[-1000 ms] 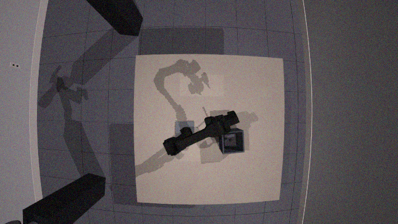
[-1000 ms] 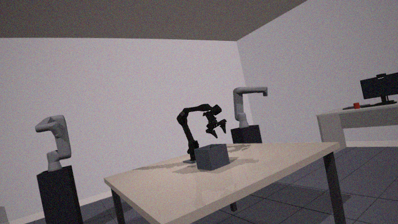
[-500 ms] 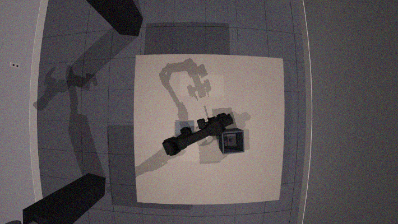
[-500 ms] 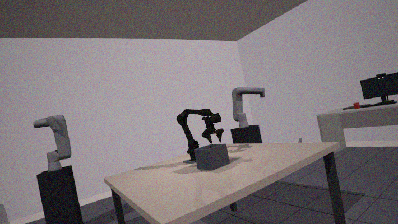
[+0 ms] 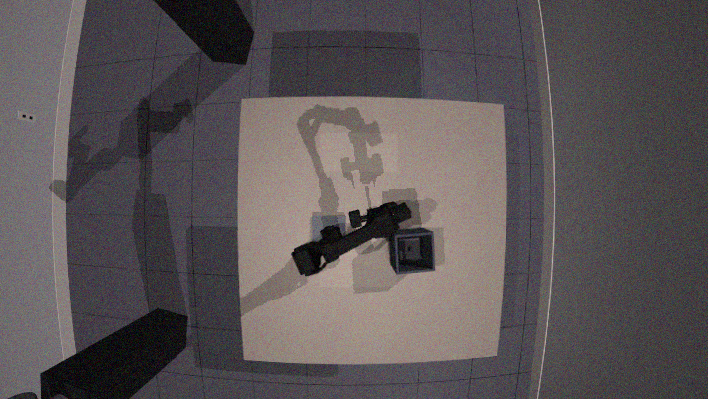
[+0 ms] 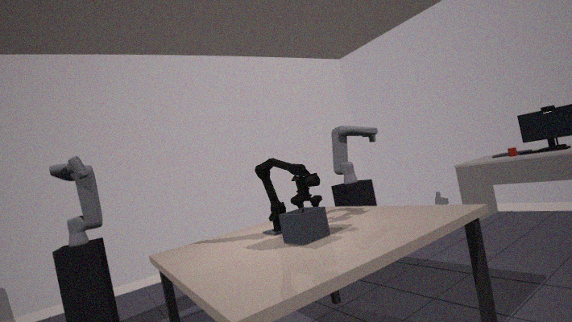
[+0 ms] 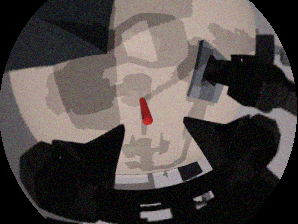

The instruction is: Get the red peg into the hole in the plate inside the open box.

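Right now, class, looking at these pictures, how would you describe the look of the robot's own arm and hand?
The arm is black or nearly so, with slim links between chunkier joints. The hand is just as dark, with two opposing fingers that taper to points in the wrist view. No cable or marking can be made out in this dim light.
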